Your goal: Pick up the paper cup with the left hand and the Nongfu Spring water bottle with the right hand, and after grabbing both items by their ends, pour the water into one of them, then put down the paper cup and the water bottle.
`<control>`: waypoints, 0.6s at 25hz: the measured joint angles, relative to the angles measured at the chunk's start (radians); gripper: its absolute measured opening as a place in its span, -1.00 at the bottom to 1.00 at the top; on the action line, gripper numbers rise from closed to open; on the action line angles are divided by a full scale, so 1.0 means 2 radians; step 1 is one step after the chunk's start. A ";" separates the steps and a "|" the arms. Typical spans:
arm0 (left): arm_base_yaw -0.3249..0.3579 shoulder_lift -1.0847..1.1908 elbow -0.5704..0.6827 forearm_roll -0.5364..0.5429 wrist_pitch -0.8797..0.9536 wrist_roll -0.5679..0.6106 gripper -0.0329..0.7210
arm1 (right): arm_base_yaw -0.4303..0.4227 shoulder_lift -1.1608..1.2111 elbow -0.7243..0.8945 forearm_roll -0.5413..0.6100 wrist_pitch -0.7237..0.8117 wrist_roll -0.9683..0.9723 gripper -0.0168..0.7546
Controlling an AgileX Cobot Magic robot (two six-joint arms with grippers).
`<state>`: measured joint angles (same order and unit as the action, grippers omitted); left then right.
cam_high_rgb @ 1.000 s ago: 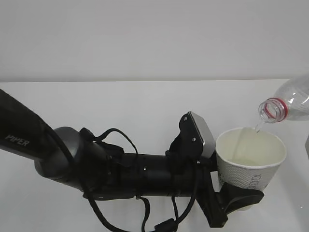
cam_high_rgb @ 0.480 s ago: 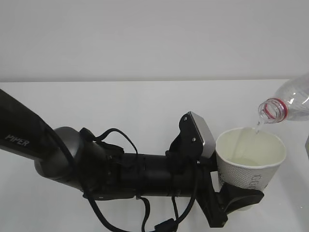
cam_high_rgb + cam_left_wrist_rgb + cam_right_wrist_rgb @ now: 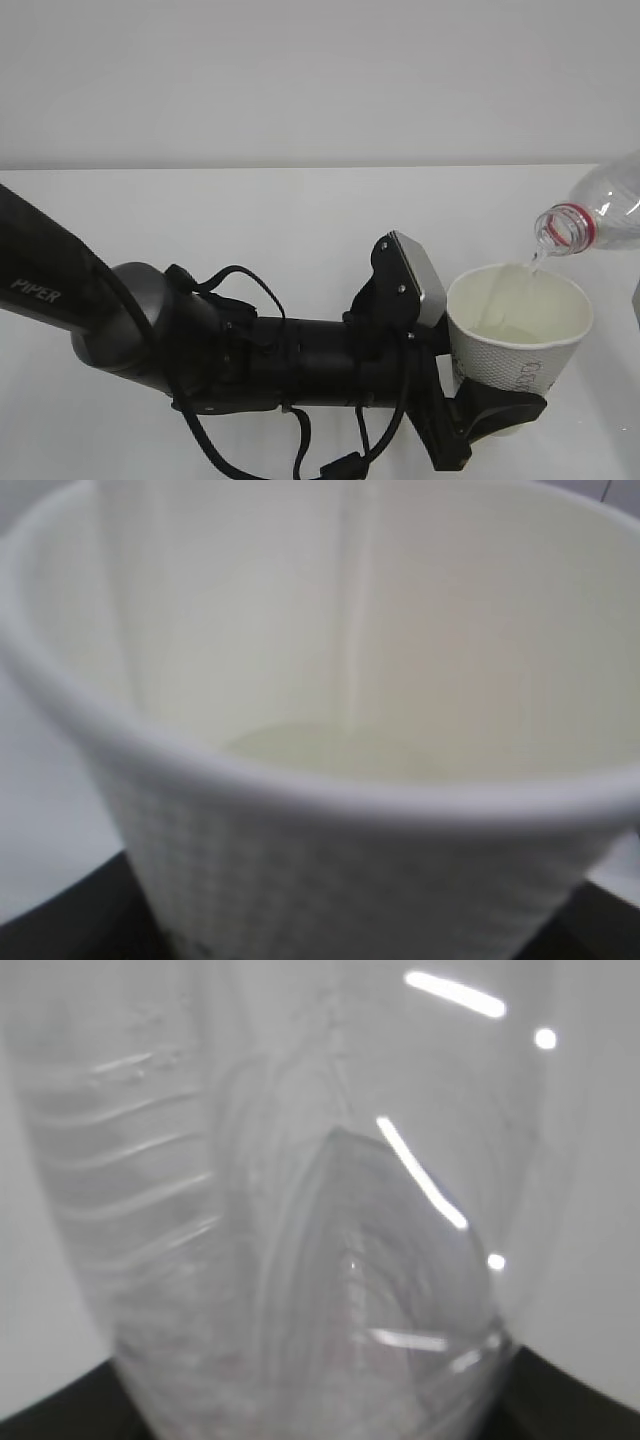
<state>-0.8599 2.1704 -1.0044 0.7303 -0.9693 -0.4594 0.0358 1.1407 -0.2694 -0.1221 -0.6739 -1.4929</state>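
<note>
My left gripper (image 3: 500, 412) is shut on the lower part of the white paper cup (image 3: 520, 345) and holds it upright at the lower right. In the left wrist view the cup (image 3: 330, 870) fills the frame, with pale water (image 3: 320, 748) pooled at its bottom. The clear Nongfu Spring water bottle (image 3: 605, 210) hangs tilted at the right edge, its red-ringed mouth just above the cup's far rim. A thin stream of water (image 3: 536, 262) runs from the mouth into the cup. The bottle (image 3: 300, 1210) fills the right wrist view, with my right gripper (image 3: 320, 1422) shut on it.
The black left arm (image 3: 120, 320) marked PIPER, with loose cables (image 3: 300, 450), lies across the lower left of the white table (image 3: 300, 210). A white wall stands behind the table. A small grey object (image 3: 636, 300) shows at the right edge.
</note>
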 joint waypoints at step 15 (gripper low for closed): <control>0.000 0.000 0.000 0.000 0.000 0.000 0.49 | 0.000 0.000 0.000 0.006 -0.001 -0.001 0.11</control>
<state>-0.8599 2.1710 -1.0044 0.7303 -0.9693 -0.4594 0.0358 1.1407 -0.2694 -0.1097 -0.6761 -1.4950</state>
